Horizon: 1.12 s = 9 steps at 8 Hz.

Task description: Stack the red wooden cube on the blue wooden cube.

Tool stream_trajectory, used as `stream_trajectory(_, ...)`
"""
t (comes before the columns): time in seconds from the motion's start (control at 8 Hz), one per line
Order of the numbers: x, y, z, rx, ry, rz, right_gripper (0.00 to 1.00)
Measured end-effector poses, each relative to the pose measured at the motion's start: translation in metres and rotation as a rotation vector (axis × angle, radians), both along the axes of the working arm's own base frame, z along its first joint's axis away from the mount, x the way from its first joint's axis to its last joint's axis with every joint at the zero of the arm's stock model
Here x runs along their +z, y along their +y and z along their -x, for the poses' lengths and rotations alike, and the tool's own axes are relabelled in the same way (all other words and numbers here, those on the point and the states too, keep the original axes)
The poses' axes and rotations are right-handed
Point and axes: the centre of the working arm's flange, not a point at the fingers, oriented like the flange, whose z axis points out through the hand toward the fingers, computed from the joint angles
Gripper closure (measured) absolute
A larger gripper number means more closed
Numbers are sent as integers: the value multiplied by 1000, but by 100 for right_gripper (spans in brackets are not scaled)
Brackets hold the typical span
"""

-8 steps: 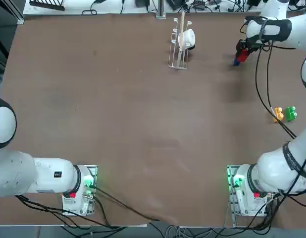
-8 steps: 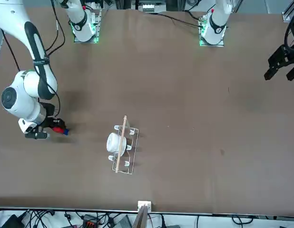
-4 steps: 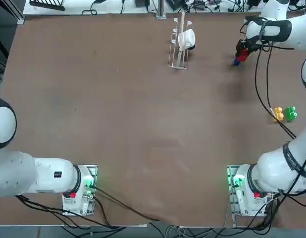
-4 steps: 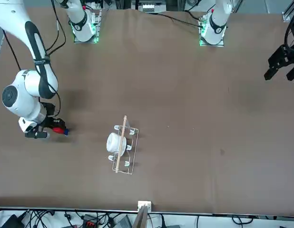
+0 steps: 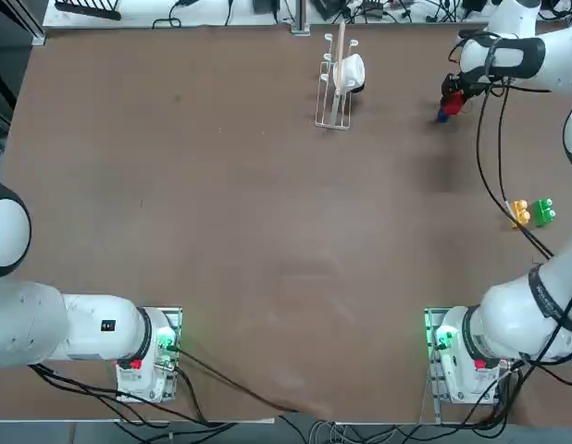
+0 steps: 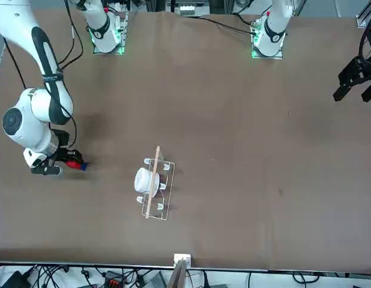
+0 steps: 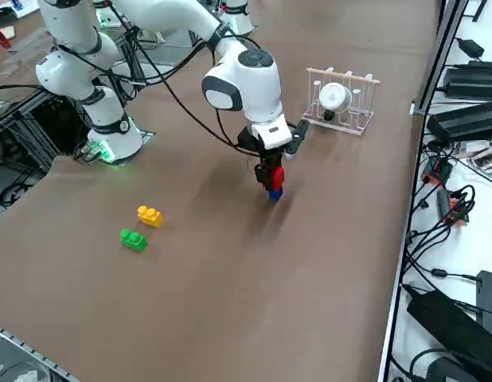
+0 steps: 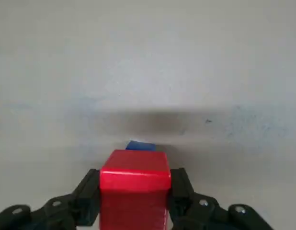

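The red wooden cube (image 8: 134, 191), bright and plain-faced, is clamped upright between the right hand's (image 8: 133, 201) fingers directly above the smaller dark blue wooden cube (image 7: 275, 193), which rests on the bench at its far right.

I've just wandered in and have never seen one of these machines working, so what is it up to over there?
The robot's right hand is shut on the red wooden cube at the far side of the table. It holds it right over the blue wooden cube, which peeks out from underneath. Whether red already rests on blue can't be told. A yellow block and green block lie untouched off to the side, and a small rack stands nearby.
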Motion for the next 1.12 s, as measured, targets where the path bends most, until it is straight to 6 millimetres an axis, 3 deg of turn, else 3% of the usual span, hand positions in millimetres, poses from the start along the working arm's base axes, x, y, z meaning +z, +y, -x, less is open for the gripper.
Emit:
stream_trajectory(0.12, 0, 0, 0, 0, 0, 0, 27)
stream_trajectory(0.38, 0, 0, 0, 0, -2, 0, 15)
stream_trajectory(0.75, 0, 0, 0, 0, -3, 0, 4)
stream_trajectory(1.12, 4, 0, -3, 0, -19, 2, 0)
